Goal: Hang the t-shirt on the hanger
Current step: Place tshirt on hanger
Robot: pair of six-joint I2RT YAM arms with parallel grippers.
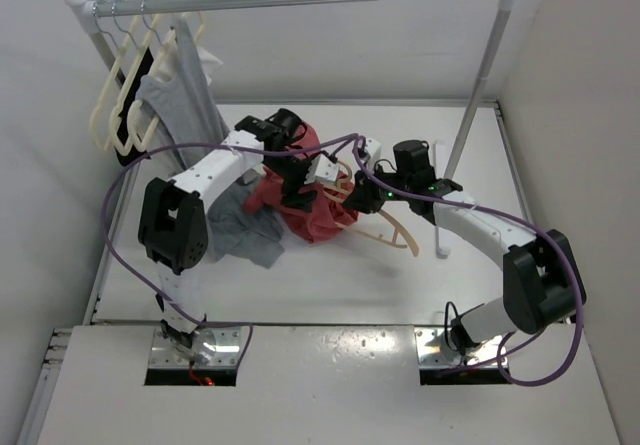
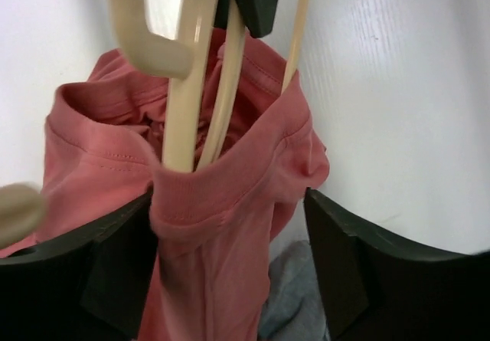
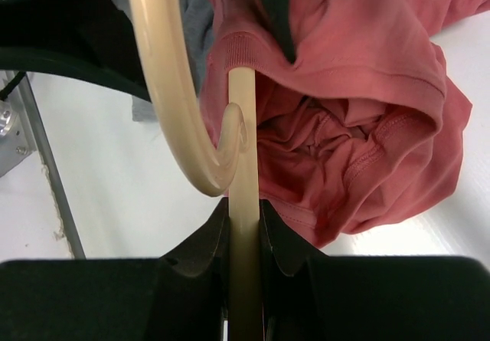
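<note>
Threading hanger (image 3: 245, 195) into t-shirt (image 2: 222, 203) opening, midway between table (image 1: 330, 295) side edges. Right jaws clamped on hanger; left jaws wide, straddling fabric, seemingly ungripped. Next: close left, pull over shoulder.

The t-shirt (image 1: 312, 217) is coral-red, plain and crumpled in a heap at centre frame of the top view, its lower folds on the surface (image 1: 330, 285). Its ribbed neck opening stands open. The hanger (image 1: 388, 233) is thin tan-orange plastic. Its bars pass down through that neck opening. One curved shoulder projects from the fabric toward the lower right, and the hook is clear of the collar.
</note>
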